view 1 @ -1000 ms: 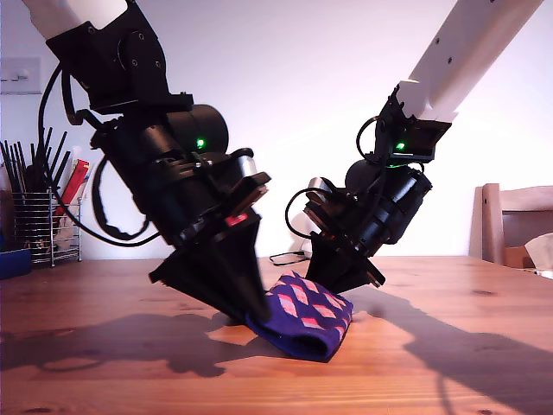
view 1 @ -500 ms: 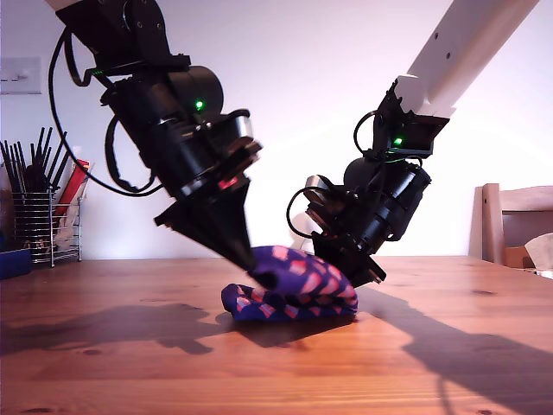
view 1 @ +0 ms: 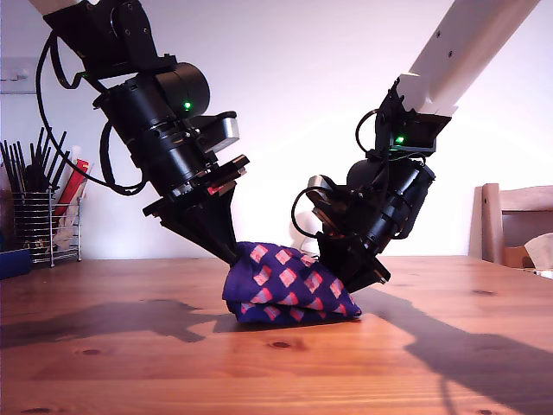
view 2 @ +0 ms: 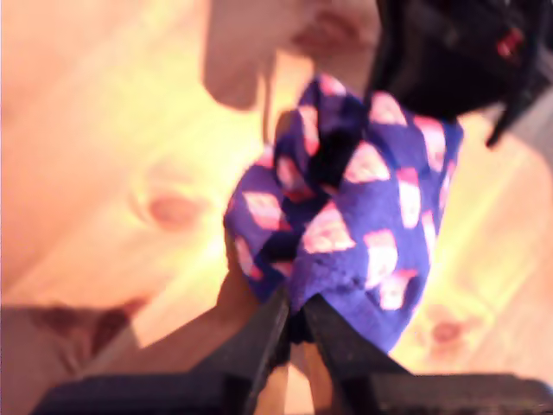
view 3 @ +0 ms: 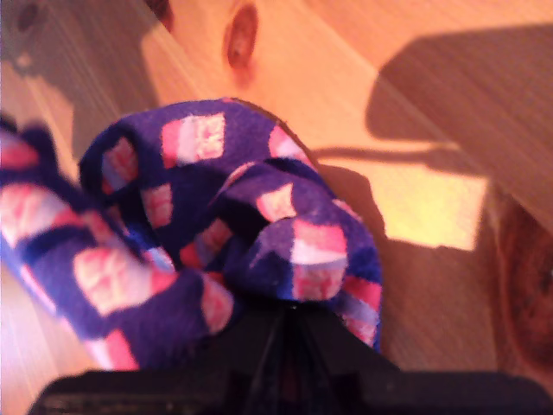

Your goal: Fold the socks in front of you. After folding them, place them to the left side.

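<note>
Two grippers: both sit at the socks, one on each end of the bundle.
Rack: stands far off at the exterior view's left, on the table, clear of the work.
First gripper: on the exterior view's left, slanting down towards the right. Its tips meet the bundle's upper left edge. In its wrist view the jaws are pinched onto a fold of sock fabric.
Socks: a doubled-over bundle resting on the table near its middle, between the two grippers. The top layer lies over the bottom one, and the long axis runs across the exterior view.
Second gripper: on the exterior view's right, at the bundle's lower right end. In its wrist view the jaws look closed on the cloth, though the sock hides the tips.
Chair: at the exterior view's right edge, well apart.
Step, as I judge it: the fold looks nearly made; placing aside is not yet done.
Key relation: the bundle lies ahead of my first gripper, towards the exterior view's right, and the free table lies behind that gripper. A carry towards the exterior view's left would suit the first arm, which holds the nearer end on that side.
Risk: with two opposed grips, a pull by one arm alone could drag the fold open.
</note>
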`<state>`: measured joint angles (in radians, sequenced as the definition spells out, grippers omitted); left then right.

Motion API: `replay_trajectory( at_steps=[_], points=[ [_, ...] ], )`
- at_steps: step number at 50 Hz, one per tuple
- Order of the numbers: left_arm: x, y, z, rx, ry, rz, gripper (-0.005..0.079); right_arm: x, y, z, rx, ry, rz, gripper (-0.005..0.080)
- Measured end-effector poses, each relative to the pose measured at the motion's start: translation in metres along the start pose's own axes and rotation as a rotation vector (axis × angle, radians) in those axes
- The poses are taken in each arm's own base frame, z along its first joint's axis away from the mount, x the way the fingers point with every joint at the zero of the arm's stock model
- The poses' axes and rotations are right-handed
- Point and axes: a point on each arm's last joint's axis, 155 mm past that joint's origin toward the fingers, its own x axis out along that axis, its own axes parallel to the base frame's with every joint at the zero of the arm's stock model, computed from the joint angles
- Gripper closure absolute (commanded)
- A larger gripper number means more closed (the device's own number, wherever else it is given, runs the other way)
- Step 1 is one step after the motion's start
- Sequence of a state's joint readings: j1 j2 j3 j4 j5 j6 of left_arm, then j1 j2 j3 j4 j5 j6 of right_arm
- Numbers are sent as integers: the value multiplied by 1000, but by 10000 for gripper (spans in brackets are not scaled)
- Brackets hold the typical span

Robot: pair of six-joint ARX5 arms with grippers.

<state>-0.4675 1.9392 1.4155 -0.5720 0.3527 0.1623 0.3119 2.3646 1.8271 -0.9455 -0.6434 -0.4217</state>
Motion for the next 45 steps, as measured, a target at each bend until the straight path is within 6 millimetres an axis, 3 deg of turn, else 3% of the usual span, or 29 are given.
replay_trajectory(
  at_steps=[5,16,29,39,45],
  points=[
    [6,-4,-3,-6,10,-31,764,0,1,-1,0,5,3,763],
    [46,8,-25,-32,75,-38,764,0,2,-3,-12,11,6,763],
    [47,16,-19,-33,47,-26,764,0,4,-7,-21,28,14,757],
    [54,17,-23,-44,60,-47,764,-2,4,-5,-21,21,8,643],
    [55,16,-22,-41,60,-47,764,-6,5,-4,-14,26,-17,639]
  ],
)
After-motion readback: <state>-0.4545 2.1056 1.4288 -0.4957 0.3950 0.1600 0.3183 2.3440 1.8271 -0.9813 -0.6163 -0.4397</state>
